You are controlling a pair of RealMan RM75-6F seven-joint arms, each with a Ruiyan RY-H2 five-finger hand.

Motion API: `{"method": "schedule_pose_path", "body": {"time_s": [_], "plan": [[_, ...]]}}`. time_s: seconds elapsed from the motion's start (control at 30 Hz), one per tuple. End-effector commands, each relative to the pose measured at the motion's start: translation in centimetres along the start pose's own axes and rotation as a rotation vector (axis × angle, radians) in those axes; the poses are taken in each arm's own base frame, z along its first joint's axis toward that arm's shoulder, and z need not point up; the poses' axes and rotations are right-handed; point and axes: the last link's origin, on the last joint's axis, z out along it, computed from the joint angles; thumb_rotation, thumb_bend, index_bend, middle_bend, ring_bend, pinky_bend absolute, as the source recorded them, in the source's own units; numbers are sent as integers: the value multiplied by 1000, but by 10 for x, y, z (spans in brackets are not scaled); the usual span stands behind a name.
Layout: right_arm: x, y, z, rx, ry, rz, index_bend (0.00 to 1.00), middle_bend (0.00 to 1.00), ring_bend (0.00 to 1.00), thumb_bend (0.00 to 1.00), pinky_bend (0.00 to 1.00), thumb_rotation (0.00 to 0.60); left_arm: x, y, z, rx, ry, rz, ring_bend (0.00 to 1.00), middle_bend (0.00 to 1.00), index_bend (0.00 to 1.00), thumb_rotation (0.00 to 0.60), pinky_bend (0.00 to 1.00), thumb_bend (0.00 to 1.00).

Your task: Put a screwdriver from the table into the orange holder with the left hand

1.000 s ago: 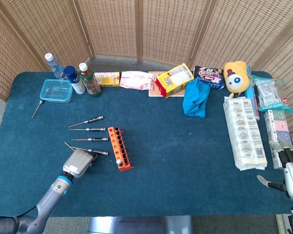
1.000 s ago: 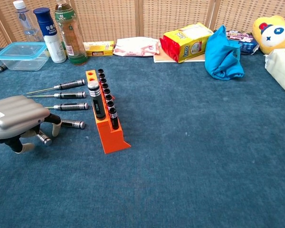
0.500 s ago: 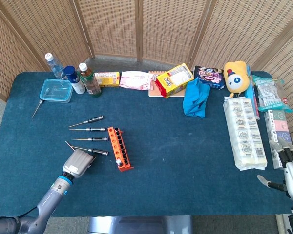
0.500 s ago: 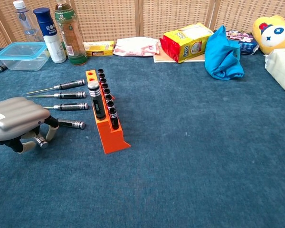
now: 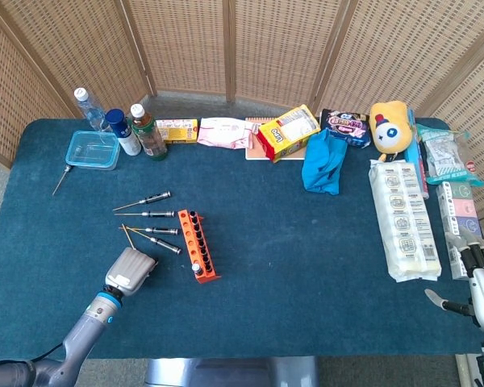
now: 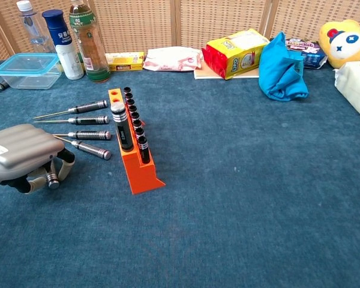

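Note:
The orange holder [image 5: 199,246] [image 6: 134,155] stands left of the table's middle with several black-handled screwdrivers upright in it. Three screwdrivers [image 5: 148,214] [image 6: 79,120] lie in a row to its left. A further screwdriver [image 5: 156,241] [image 6: 90,149] lies skewed on the cloth, its tip crossing the shaft of the one behind it. My left hand [image 5: 131,272] [image 6: 23,155] sits palm down just short of that skewed screwdriver, fingers curled under and holding another screwdriver by its handle. My right hand [image 5: 477,284] rests at the table's right edge with fingers apart and nothing in it.
Bottles [image 5: 148,133] and a clear plastic box [image 5: 91,150] stand at the back left, with a lone tool [image 5: 60,179] near them. Snack packs [image 5: 289,134], a blue cloth [image 5: 323,164], a plush toy [image 5: 390,127] and long white packs [image 5: 403,219] fill the back and right.
The nearest loose screwdriver has swung from lying level to lying skewed, and it is out from under my left hand. The left hand has drawn back a little toward me with its fingers curled in.

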Motion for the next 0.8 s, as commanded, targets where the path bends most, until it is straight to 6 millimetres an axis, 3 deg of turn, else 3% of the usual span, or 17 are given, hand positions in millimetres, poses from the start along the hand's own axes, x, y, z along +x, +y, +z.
{"method": "schedule_pose_path", "body": {"time_s": [0.03,0.53,0.8], "plan": [[0,0,0,0,0,1,126,42,53,93,6,600,1,0,-1,0,2,-3,1000,1000,578,600,970,431],[-3,-2,0,2,-10,-7,126,43,54,93,6,600,41,-24,-33,11,108,-97,1000,1000,591,600,970,431],[-5,-2,0,0,-15,-13,126,43,54,94,6,600,52,-41,-40,25,138,-116,1000,1000,591,600,970,432]]}}
